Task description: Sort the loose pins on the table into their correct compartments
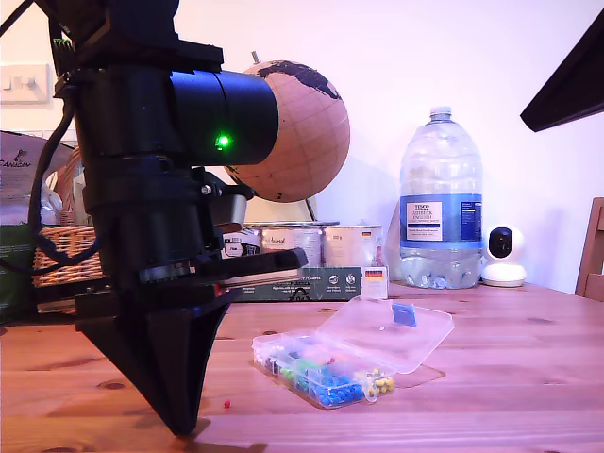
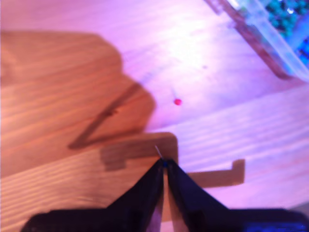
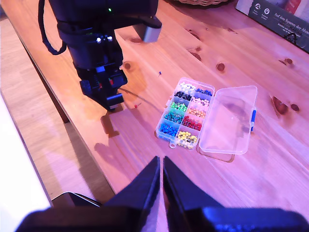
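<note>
A tiny blue pin (image 2: 163,162) is pinched in the closed tips of my first gripper (image 2: 163,166), its thin needle poking out above the table (image 2: 72,72), and a red pin (image 2: 177,101) lies loose on the wood near those tips, in the middle of the first wrist view. The clear box (image 3: 193,116) sits open in the middle of the second wrist view, its compartments full of blue, green, yellow, red and pink pins, with another blue pin (image 3: 159,73) loose just above it. My first gripper points straight down at the lower left of the exterior view, and my second gripper (image 3: 160,166) hangs high over the table edge with its tips closed on nothing.
</note>
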`<action>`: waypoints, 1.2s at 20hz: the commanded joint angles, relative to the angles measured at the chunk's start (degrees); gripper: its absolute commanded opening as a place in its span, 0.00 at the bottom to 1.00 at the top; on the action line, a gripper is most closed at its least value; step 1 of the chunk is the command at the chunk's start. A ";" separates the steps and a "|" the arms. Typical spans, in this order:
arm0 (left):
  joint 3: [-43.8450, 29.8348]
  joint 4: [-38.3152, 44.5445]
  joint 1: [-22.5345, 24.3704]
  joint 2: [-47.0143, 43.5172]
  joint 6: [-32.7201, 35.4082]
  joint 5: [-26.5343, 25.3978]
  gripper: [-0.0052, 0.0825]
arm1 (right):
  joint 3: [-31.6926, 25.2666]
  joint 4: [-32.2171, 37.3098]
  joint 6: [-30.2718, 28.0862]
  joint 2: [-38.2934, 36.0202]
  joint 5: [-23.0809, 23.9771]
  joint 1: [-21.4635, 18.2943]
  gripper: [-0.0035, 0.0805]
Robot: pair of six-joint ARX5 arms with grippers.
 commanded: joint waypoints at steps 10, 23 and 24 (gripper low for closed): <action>9.33 0.55 -0.28 1.64 2.49 3.26 0.04 | -0.13 0.85 0.09 -0.28 -0.02 0.26 0.03; 10.05 8.79 -1.05 2.89 2.45 6.23 0.04 | -0.13 1.11 0.09 -0.33 0.00 0.26 0.03; 10.08 9.03 -1.05 3.17 2.45 6.75 0.04 | -0.13 1.11 0.09 -0.33 0.00 0.26 0.03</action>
